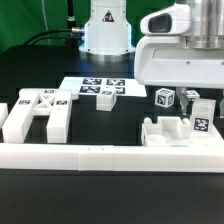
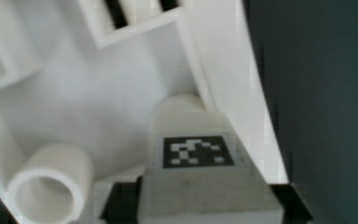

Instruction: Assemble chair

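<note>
In the wrist view a white tagged block [image 2: 197, 150] of the chair fills the gap between my gripper's [image 2: 202, 203] black fingers [image 2: 130, 198], which are shut on its two sides. The block lies against a white slotted panel [image 2: 87, 90], with a round white peg [image 2: 48, 187] beside it. In the exterior view the gripper [image 1: 203, 106] reaches down at the exterior view's right onto that tagged block [image 1: 200, 121], which stands at a low white chair part [image 1: 165, 132]. An H-shaped white chair part [image 1: 38, 110] lies at the exterior view's left.
The marker board [image 1: 95, 88] lies flat in the middle, in front of the robot's base [image 1: 106, 30]. A small tagged cube [image 1: 163, 98] sits behind the right-hand part. A long white border rail [image 1: 100, 157] runs along the front.
</note>
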